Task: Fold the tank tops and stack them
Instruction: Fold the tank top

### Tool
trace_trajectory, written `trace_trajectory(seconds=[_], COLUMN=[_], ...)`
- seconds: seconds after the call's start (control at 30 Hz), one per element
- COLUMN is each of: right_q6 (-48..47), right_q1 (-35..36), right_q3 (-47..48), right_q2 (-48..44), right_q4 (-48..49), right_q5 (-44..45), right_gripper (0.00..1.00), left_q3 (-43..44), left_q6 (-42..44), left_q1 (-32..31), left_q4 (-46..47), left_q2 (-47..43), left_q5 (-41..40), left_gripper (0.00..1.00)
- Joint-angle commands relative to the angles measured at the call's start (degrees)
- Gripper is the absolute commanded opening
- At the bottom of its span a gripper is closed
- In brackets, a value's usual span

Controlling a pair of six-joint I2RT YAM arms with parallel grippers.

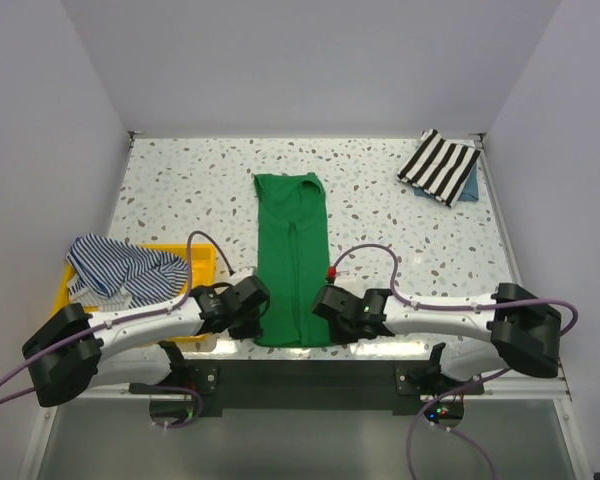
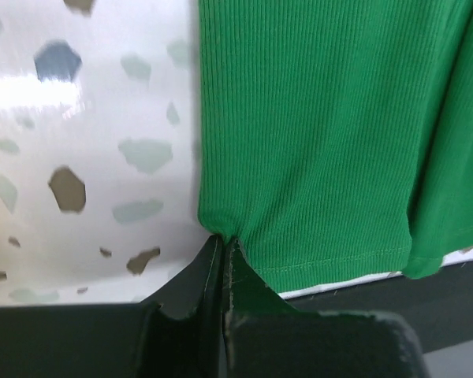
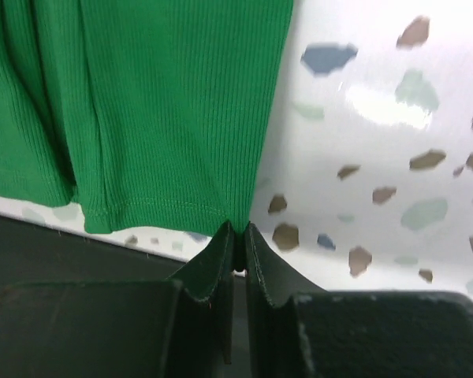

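The green tank top (image 1: 291, 255) lies as a long narrow strip down the middle of the table, its hem at the near edge. My left gripper (image 1: 257, 318) is shut on the hem's left corner (image 2: 221, 236). My right gripper (image 1: 327, 316) is shut on the hem's right corner (image 3: 238, 227). The green cloth fills the upper right of the left wrist view and the upper left of the right one. The navy-and-white striped tank top (image 1: 120, 268) lies crumpled on the yellow tray at the left.
The yellow tray (image 1: 202, 259) sits at the near left. A folded black-and-white striped cloth (image 1: 437, 165) lies on a blue one (image 1: 469, 188) at the far right corner. The table's near edge (image 1: 300, 352) is just under the hem.
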Motion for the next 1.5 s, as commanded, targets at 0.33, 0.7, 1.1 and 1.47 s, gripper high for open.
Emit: trace_trajectory(seconds=[0.33, 0.7, 1.1, 1.47], right_q6=[-1.9, -9.6, -19.1, -24.4], right_q1=[2.6, -6.7, -17.2, -26.2], right_q3=[11.9, 18.7, 32.0, 43.9], right_q2=[-0.2, 3.0, 14.8, 27.0], right_q4=[-13.2, -8.2, -2.6, -0.6], right_q5=[11.6, 10.4, 10.0, 6.2], right_gripper=[0.14, 0.13, 0.12, 0.11], left_q3=[11.2, 21.2, 28.6, 39.8], left_q6=[0.6, 7.1, 10.4, 14.6], left_q1=[-0.8, 9.6, 16.9, 25.3], left_q4=[-11.6, -8.7, -3.2, 1.4], left_q2=[3.0, 6.3, 15.5, 29.9], left_q5=[-4.6, -4.9, -7.8, -5.8], left_gripper=[0.0, 0.0, 0.0, 0.0])
